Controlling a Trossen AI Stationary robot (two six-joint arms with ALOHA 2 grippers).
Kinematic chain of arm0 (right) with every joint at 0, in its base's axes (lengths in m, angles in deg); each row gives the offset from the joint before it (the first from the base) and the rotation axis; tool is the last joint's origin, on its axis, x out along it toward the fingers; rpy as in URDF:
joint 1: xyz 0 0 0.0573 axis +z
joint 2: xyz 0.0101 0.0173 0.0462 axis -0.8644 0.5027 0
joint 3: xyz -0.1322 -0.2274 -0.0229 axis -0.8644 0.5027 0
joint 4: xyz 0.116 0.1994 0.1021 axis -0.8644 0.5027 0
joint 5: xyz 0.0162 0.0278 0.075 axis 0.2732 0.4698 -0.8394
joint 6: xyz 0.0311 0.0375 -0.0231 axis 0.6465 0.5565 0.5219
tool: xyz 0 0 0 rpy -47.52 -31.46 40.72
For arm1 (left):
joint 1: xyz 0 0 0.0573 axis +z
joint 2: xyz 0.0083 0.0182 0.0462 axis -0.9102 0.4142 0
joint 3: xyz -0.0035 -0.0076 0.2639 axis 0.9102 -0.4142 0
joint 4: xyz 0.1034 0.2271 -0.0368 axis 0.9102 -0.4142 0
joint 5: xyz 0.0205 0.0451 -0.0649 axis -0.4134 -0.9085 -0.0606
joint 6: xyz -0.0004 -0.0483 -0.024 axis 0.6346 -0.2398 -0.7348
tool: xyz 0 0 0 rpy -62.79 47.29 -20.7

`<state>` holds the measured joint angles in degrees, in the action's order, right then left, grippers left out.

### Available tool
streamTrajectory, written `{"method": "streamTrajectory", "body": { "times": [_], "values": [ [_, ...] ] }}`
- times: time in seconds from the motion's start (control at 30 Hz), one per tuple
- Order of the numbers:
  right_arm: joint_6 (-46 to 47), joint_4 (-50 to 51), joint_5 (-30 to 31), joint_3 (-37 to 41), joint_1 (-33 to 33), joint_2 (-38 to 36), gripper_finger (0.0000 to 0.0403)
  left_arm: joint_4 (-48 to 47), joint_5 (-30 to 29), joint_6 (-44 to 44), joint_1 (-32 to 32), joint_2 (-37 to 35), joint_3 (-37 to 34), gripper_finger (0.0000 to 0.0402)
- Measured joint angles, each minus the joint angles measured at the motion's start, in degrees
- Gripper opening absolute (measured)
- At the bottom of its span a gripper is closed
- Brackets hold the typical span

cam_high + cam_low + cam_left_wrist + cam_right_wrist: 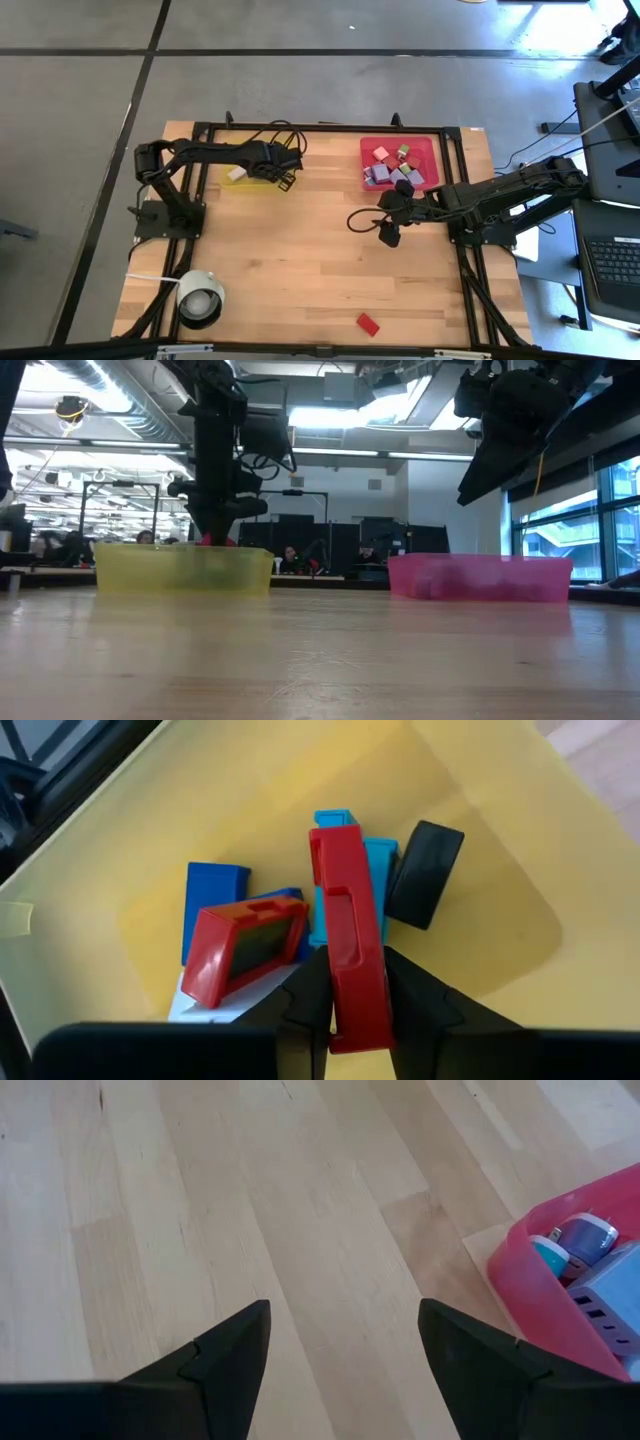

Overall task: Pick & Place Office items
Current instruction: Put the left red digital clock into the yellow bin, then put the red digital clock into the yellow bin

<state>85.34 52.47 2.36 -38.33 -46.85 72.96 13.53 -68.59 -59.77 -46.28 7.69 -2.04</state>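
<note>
Left tool (345, 1005) clamped on red block (348, 930) over yellow tray (500, 880). Block rigid, light, slick plastic; pinch flat faces. Right tool (345, 1350) apart, empty, beside red tray (530, 1295).

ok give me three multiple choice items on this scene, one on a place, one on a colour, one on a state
1. Where is the left tool?
A. over the yellow tray
B. over the red tray
C. beside the white cylinder

2. What colour is the block in the left tool?
A. green
B. red
C. white

3. How does the right tool stand?
A. shut on a clip
B. shut and empty
C. open and empty

Answers:
1. A, the left wrist view looks into the yellow tray just below its fingers.
2. B, a red block sits clamped between the dark fingers.
3. C, the right wrist view shows only bare table between its spread fingers.
</note>
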Motion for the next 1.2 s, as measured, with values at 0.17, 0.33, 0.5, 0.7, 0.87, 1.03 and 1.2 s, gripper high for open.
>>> {"method": "streamTrajectory", "body": {
  "times": [0.17,0.33,0.5,0.7,0.87,1.03,1.2],
  "values": [
    [0.0,0.01,0.0,0.0,0.0,0.0,0.0258,-0.13,-0.01,-0.02,-0.01,0.0,-0.01,0.0089],
    [0.26,-0.01,-0.02,0.0,0.0,0.0,0.0258,-0.12,-0.02,-0.02,-0.01,0.0,-0.01,0.0117],
    [0.75,0.01,-0.53,0.0,0.0,0.0,0.0258,-0.77,0.4,-0.02,-0.01,-0.57,0.38,0.0134],
    [4.51,-0.09,-6.18,0.0,1.65,0.0,0.0258,-4.23,0.46,-0.08,-0.55,-3.06,5.38,0.013],
    [7.0,-0.54,-7.63,0.0,7.98,0.0,0.0258,-2.08,0.49,-2.53,-4.36,-6.75,6.35,0.0124],
    [12.38,-3.34,-5.2,0.0,17.0,0.15,0.0258,0.42,-0.37,-5.08,-10.71,-8.6,6.35,0.0124],
    [15.73,-10.46,-0.13,0.0,25.99,3.08,0.0258,5.56,-2.15,-5.14,-17.88,-8.74,6.35,0.0124]
  ]
}}
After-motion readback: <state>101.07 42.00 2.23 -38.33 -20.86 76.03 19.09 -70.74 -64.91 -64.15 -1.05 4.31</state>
